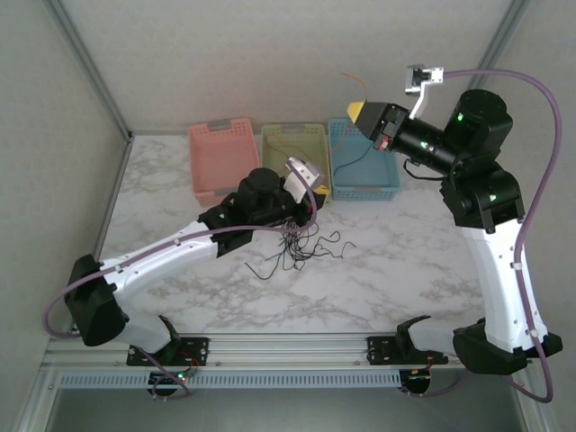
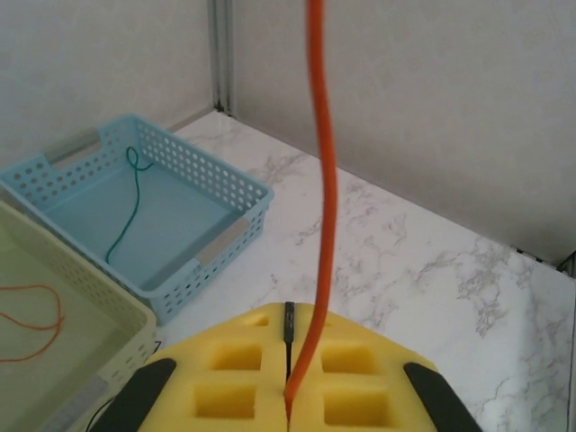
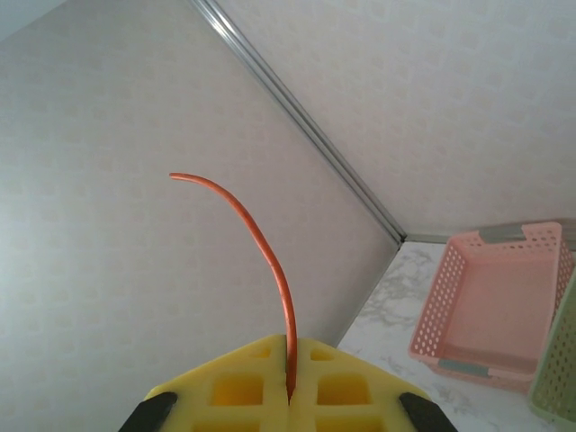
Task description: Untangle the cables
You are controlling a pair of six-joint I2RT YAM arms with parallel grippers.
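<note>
A tangle of thin black cables (image 1: pixel 297 245) lies on the marble table in front of the baskets. My left gripper (image 1: pixel 310 200) sits well above the tangle's far edge. Its yellow pads (image 2: pixel 225 378) are shut on an orange cable (image 2: pixel 322 180) that rises straight out of frame. My right gripper (image 1: pixel 362 113) is raised above the baskets, its pads (image 3: pixel 236 391) shut on the same orange cable (image 3: pixel 270 261), which curls up and left, seen from above as a thin orange cable (image 1: pixel 353 81).
Three baskets line the back wall: pink (image 1: pixel 220 157), yellow-green (image 1: pixel 295 135) and blue (image 1: pixel 364 184). The blue basket (image 2: pixel 207 180) holds a green cable (image 2: pixel 126 211), and the yellow-green basket (image 2: pixel 90 360) holds an orange cable (image 2: pixel 36 319). The pink basket (image 3: pixel 495 297) looks empty.
</note>
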